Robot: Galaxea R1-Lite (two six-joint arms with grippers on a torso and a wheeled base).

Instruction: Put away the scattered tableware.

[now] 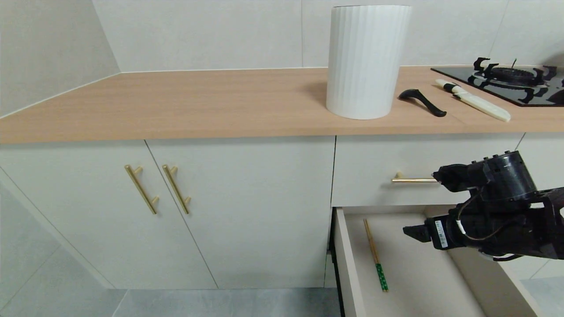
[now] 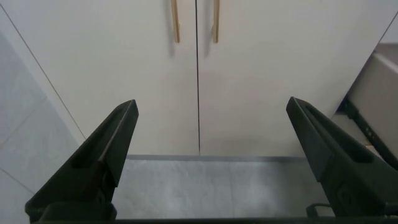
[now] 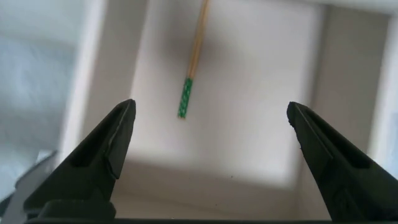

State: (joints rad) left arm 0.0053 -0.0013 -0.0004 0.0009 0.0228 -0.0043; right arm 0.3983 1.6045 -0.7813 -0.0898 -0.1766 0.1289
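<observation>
Chopsticks (image 1: 375, 254) lie in the open drawer (image 1: 348, 264), so the empty, wide-open right tool (image 1: 424, 203) should rise clear of the handle (image 1: 414, 179) above before seeking the spoon (image 1: 422, 101) on the tabletop (image 1: 198, 105).

Pale tiled walls (image 1: 198, 31), wooden countertop (image 1: 176, 101), cream cabinets (image 1: 246, 211), apparently grey floor (image 1: 220, 304)

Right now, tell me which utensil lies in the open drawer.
The green-tipped chopsticks lie on the floor of the open drawer; the black spoon and the cream knife lie up on the counter beside the white canister.
</observation>
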